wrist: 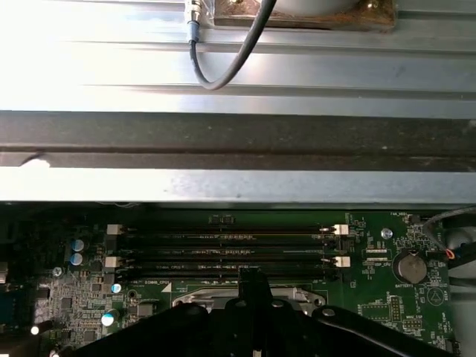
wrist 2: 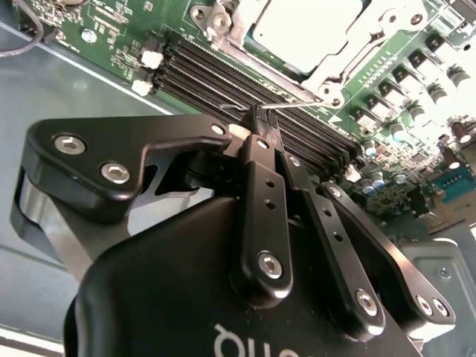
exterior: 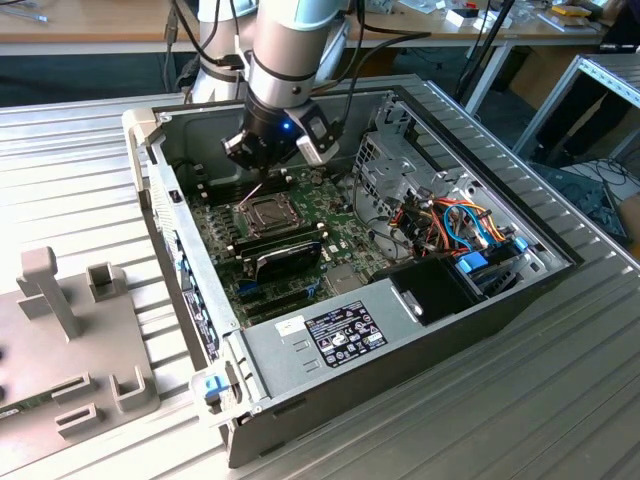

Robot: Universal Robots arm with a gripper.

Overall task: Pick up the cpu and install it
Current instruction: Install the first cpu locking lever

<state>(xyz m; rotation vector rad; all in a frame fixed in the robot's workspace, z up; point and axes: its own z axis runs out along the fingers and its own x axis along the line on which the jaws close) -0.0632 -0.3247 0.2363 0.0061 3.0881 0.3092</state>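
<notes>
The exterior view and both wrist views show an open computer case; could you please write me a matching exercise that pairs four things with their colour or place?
Things:
1. cpu
2. gripper
3. memory slots
4. cables

Descriptions:
A. long black rows beside the socket frame
B. silver-grey, lying in the socket frame
C. orange and blue, at the exterior view's right of the motherboard
D. black, hanging over the motherboard

Pairs: 1-B, 2-D, 3-A, 4-C
</notes>
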